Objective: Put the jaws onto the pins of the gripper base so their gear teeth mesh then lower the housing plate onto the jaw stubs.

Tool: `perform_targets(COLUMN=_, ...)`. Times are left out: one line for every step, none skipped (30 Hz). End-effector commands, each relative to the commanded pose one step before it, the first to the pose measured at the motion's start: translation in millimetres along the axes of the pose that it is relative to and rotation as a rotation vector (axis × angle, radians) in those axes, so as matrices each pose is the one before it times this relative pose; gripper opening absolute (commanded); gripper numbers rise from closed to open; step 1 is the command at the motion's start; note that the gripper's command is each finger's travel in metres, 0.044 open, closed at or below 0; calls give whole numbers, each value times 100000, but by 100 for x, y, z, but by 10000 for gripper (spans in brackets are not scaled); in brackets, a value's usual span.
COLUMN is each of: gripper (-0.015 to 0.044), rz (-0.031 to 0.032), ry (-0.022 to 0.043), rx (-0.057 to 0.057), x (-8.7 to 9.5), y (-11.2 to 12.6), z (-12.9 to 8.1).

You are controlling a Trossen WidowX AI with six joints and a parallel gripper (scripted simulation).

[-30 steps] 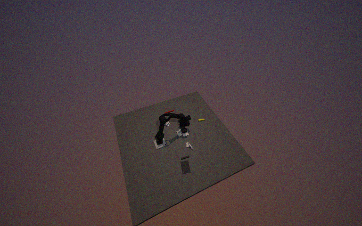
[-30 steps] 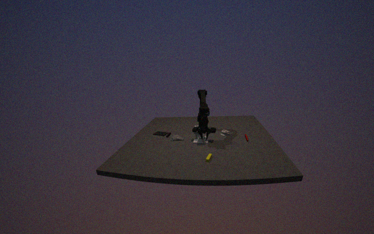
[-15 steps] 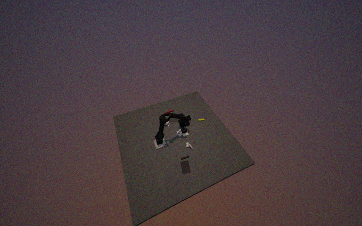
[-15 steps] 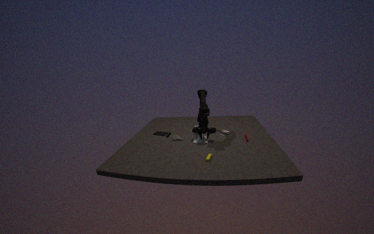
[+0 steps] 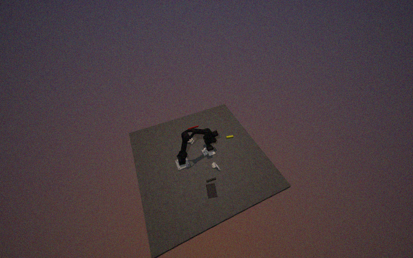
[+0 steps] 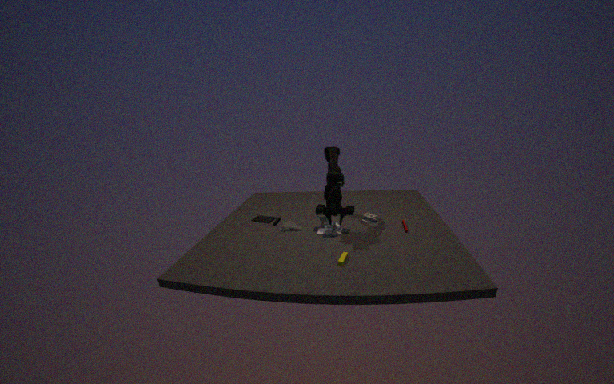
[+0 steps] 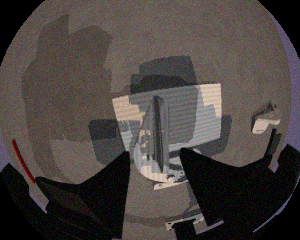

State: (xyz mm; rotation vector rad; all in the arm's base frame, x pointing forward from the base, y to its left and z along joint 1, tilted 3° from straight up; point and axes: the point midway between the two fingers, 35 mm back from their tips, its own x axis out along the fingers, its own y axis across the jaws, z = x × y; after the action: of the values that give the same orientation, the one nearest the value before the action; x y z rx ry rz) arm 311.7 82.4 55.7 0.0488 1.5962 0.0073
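The white gripper base (image 5: 212,153) (image 6: 328,233) (image 7: 208,112) lies under my hand. A grey-white jaw (image 7: 161,127) stands upright over it, narrow edge up, between my fingertips in the wrist view. My gripper (image 5: 209,149) (image 6: 335,223) (image 7: 155,154) is partly open around that jaw, with a gap on each side. The pins and the gear teeth are too small or hidden to tell. The other white jaw (image 5: 215,165) (image 6: 290,226) (image 7: 264,122) lies apart on the table. A small white part (image 5: 190,141) (image 6: 369,217), seemingly the housing plate, lies on the opposite side.
A yellow block (image 5: 229,136) (image 6: 342,258) lies beyond my hand. A red stick (image 5: 193,127) (image 6: 404,226) (image 7: 22,162) lies on the housing side. A dark bar (image 5: 211,179) (image 6: 277,221) and a dark flat plate (image 5: 211,191) (image 6: 265,219) lie past the other jaw.
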Motion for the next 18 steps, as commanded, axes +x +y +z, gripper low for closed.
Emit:
perform_targets(gripper=224, rz=538, ry=-2567, rx=-6, x=-3999, y=64, z=223)
perform_targets(gripper=224, rz=-32, ry=58, rx=46, x=-636, y=-24, z=-82)
perform_targets(gripper=224, rz=-11, ry=20, rx=16, x=-217, y=-9, z=-31)
perform_targets(gripper=224, rz=0, ry=0, rx=0, x=0, y=0, z=0)
perform_targets(gripper=224, rz=0, ry=0, rx=0, x=0, y=0, z=0)
perform_targets(gripper=224, rz=377, ry=-723, rx=233, x=701, y=72, z=149)
perform_targets(gripper=198, rz=271, ry=-409, rx=-20, x=-4, y=52, z=93)
perform_targets(gripper=172, rz=814, ry=-1226, rx=-65, x=-13, y=156, z=280)
perform_targets(gripper=145, rz=1358, ry=-2043, rx=-123, x=-25, y=260, z=466)
perform_targets(gripper=119, rz=-161, ry=116, rx=11, x=-100, y=-33, z=-59)
perform_targets(gripper=93, rz=-1163, ry=1579, rx=98, x=-127, y=-226, z=-405)
perform_targets(gripper=67, rz=-697, ry=948, rx=53, x=-74, y=-137, z=-245)
perform_targets(gripper=40, rz=-232, ry=316, rx=17, x=-24, y=-46, z=-82)
perform_targets(gripper=14, rz=0, ry=0, rx=0, x=0, y=0, z=0)
perform_targets(gripper=0, rz=0, ry=0, rx=0, x=0, y=0, z=0)
perform_targets(gripper=0, rz=0, ry=0, rx=0, x=0, y=0, z=0)
perform_targets(gripper=0, rz=0, ry=0, rx=0, x=0, y=0, z=0)
perform_targets(gripper=0, rz=0, ry=0, rx=0, x=0, y=0, z=0)
